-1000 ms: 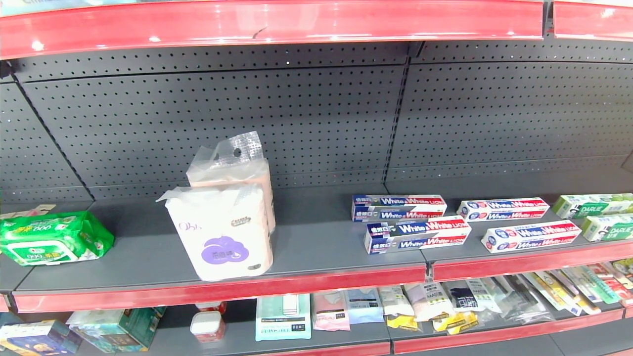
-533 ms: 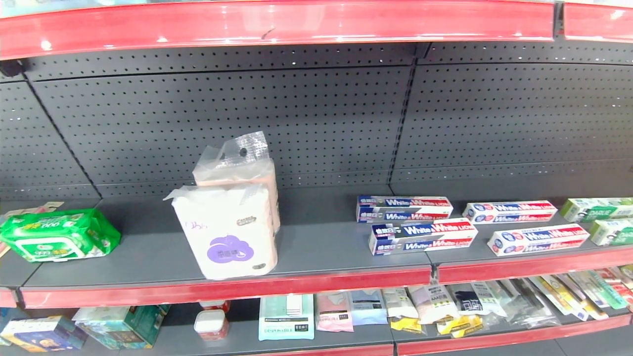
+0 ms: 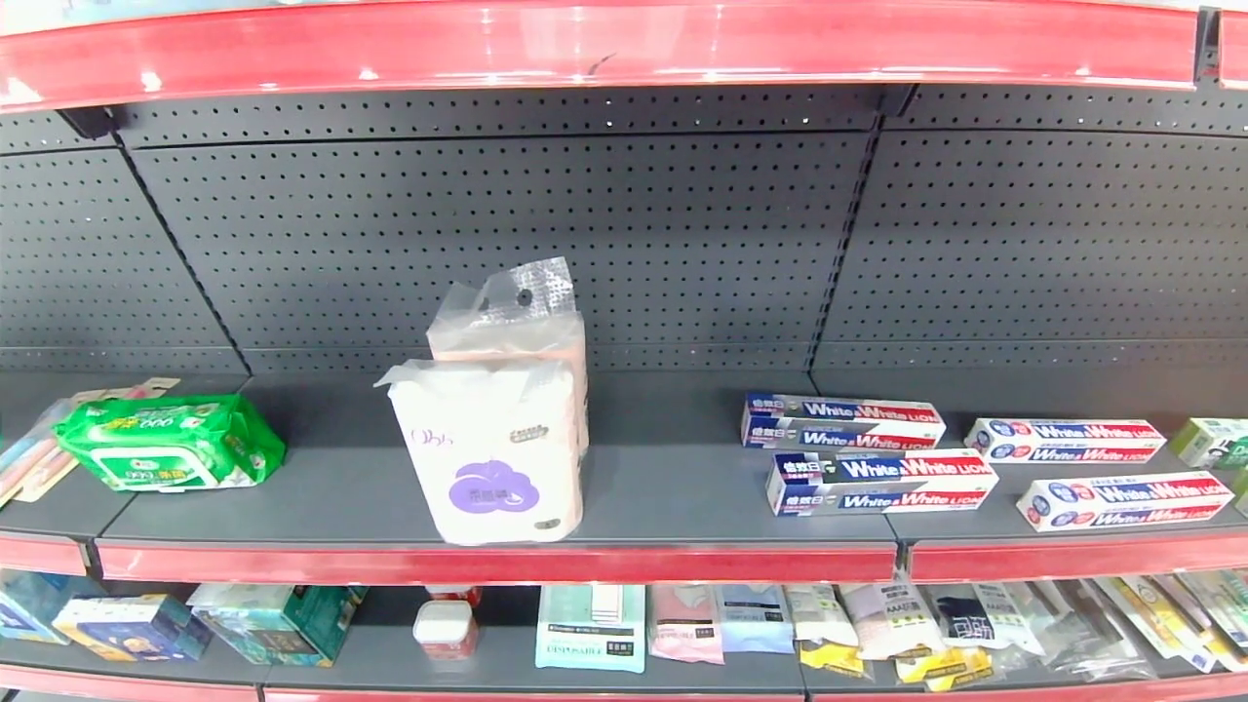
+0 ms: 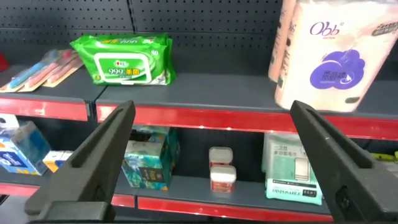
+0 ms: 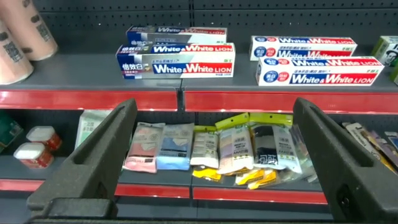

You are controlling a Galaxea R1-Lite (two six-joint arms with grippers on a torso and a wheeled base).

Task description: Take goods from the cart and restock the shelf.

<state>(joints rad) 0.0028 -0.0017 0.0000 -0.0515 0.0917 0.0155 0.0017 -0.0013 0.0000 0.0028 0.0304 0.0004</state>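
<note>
A grey shelf [image 3: 322, 487] with a red lip spans mid-frame, wipes [image 3: 171, 455] at left, tissue rolls [image 3: 497, 468] at centre, toothpaste boxes [image 3: 877, 483] at right, grouped by kind facing shoppers, while the left claw [image 4: 211, 115] and right claw [image 5: 214, 109] hang before it wide open, empty.

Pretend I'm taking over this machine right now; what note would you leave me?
Left pincer: open, empty, facing the shelf front, between the green wipes pack and the tissue packs.
Right pincer: open, empty, facing the toothpaste boxes.
Goods: two tissue packs stand upright on the shelf, one behind the other, with the green wipes pack to their left and the toothpaste boxes to their right.
Done: those goods are shelved; nothing is in hand.
Left: probably fetch the next item from the cart and fill the shelf's bare space.
</note>
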